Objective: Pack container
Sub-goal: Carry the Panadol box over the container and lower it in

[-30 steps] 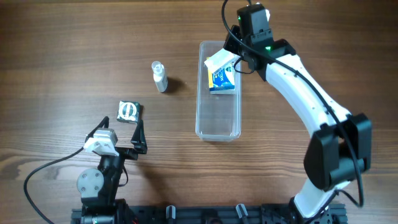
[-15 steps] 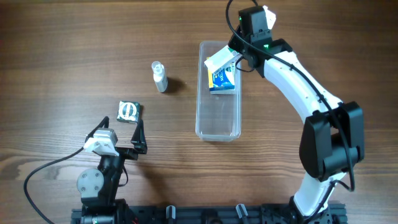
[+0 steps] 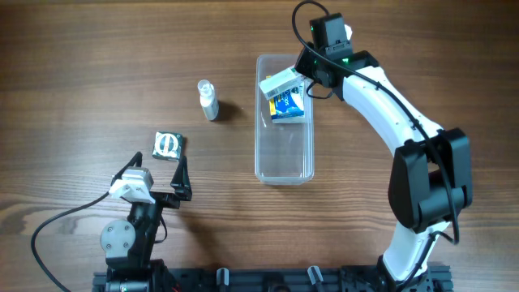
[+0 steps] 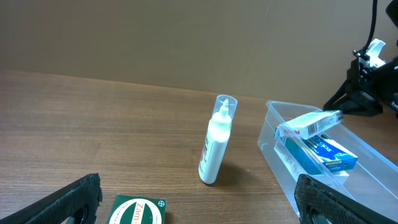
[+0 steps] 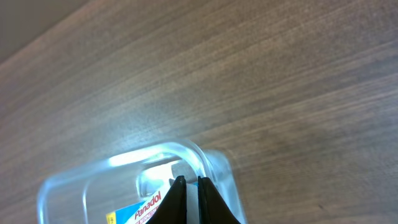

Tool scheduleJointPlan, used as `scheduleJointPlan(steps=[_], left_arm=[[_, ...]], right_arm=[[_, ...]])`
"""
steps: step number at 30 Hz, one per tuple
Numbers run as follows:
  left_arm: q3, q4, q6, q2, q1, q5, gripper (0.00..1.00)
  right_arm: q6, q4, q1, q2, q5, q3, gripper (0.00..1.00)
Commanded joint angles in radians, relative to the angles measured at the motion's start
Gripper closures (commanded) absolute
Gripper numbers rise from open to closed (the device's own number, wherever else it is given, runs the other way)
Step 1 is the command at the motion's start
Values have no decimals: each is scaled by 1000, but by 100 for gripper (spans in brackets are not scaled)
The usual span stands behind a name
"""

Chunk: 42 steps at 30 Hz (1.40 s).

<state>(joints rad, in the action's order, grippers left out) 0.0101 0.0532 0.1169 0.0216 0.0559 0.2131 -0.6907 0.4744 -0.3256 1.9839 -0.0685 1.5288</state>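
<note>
Right gripper (image 5: 189,183) is shut at the end of a white cardboard medicine box (image 3: 278,83), tilted over the 12 o'clock end of the clear rectangular plastic container (image 3: 284,154) at mid-table — the box rests atop the blue carton (image 3: 289,109). Left gripper (image 3: 158,168) rests at 7 o'clock — jaws apart.

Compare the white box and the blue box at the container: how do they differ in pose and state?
The white box is tilted, not held by the right gripper; the blue box lies flat inside the container, free of any gripper. The white box rests on top; the blue box is beneath it. The white box is mostly white; the blue box is blue with pale lettering. Both are small cartons at the container's far end.
</note>
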Motion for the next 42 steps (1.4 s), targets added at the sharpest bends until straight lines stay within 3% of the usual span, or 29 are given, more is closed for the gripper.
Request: scheduleJointPlan(steps=[1,9,19,26,42], left_arm=[[-5,4,-8,-1,9,-5,0],[-5,4,-8,-1,9,-5,0],[-5,4,-8,-1,9,-5,0],[-5,4,-8,-1,9,-5,0],[-5,4,-8,-1,9,-5,0]], right_arm=[[39,47,0,-80,57,12,91],[63,219,0,-149,168,12,92],[63,139,0,-142,-93,12,90],[63,166,0,-125,-60,12,96],[134,114,0,-65,90,8,96]])
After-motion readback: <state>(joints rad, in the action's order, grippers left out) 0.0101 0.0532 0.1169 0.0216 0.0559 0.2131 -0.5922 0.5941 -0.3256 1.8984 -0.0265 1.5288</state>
